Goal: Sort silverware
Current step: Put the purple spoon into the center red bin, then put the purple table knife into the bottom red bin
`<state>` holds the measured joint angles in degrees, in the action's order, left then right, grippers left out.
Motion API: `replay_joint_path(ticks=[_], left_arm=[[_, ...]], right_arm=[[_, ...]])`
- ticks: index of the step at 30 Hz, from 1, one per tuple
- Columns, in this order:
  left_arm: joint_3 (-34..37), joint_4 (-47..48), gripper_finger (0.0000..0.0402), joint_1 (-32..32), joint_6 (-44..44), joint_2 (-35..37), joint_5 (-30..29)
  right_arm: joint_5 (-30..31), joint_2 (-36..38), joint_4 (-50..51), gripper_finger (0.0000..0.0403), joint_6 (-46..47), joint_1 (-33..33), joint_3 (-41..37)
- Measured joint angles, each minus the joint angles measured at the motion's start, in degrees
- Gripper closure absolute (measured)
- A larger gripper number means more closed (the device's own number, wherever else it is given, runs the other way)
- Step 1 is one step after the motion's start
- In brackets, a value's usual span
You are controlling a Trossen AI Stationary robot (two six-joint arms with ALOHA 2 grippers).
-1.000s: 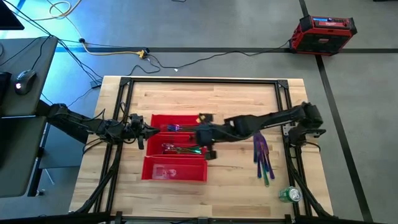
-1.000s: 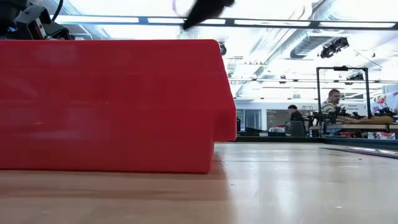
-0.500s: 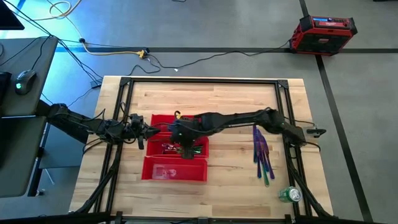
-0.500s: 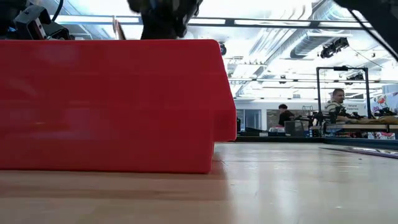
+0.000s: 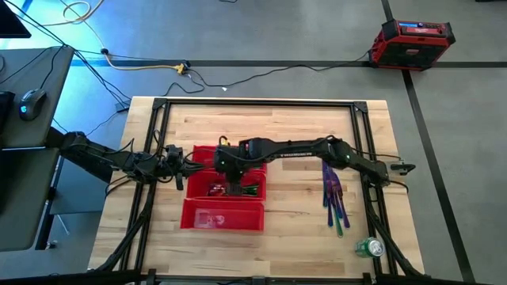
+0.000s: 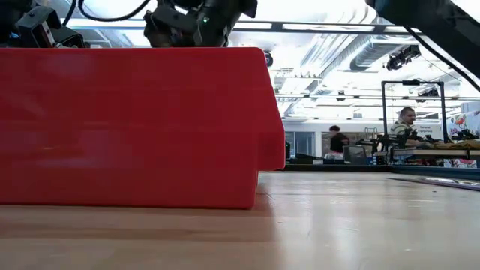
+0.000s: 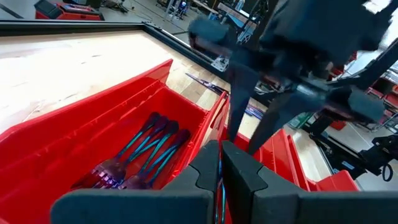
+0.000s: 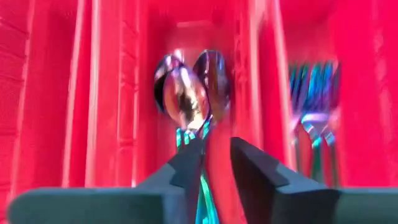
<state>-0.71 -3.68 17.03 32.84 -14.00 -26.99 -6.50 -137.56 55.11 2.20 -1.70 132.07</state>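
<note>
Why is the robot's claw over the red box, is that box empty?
Not empty. The red tray holds forks in one compartment and spoons in another. The right gripper hangs over the spoons; the front compartment looks bare.

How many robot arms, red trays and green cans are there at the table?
Robot arms: 2, the left arm and the right arm
Red tray: 1
Green can: 1
Total: 4
</note>
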Motion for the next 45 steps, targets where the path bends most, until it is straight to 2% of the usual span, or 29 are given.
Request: replay_joint_path(ticks=[4,8,12,16,21,24,28,32,38,43,45], left_arm=[[0.0,0.0,0.0401,0.0,0.0,0.0,0.9],[0.0,0.0,0.0401,0.0,0.0,0.0,1.3],[0.0,0.1,0.0401,0.0,0.2,0.0,1.6],[0.0,-0.1,0.0401,0.0,0.2,0.0,2.4],[0.0,-0.5,0.0401,0.0,0.5,0.0,3.4],[0.0,-0.4,0.0401,0.0,1.1,0.0,3.5],[0.0,-0.4,0.0401,0.0,1.1,0.0,3.8],[0.0,-0.4,0.0401,0.0,1.1,-0.1,4.0],[0.0,-0.4,0.0401,0.0,1.1,-0.2,4.4],[0.0,-0.5,0.0401,0.1,2.0,-0.8,6.8],[0.0,-0.4,0.0401,0.0,2.6,-1.4,9.9]], right_arm=[[-0.2,0.8,-1.0,0.0285,-4.0,-0.2,2.9],[0.3,6.1,0.2,0.0278,-5.7,-1.1,1.4],[2.3,12.3,7.5,0.0277,-5.7,-3.7,1.5],[4.1,16.1,17.8,0.0277,-1.7,-6.8,1.4],[9.8,17.7,31.2,0.0277,5.2,-10.8,1.3],[13.9,17.9,34.9,0.0277,8.8,-13.0,-1.9],[14.8,21.9,33.3,0.0277,13.7,-14.9,-13.1],[15.1,29.7,31.0,0.0277,22.7,-15.8,-30.9],[12.1,47.0,15.8,0.0277,40.5,-16.0,-59.9],[12.4,58.6,6.3,0.0277,55.9,-16.0,-76.1],[12.5,61.5,3.0,0.0277,60.3,-16.0,-81.3]])
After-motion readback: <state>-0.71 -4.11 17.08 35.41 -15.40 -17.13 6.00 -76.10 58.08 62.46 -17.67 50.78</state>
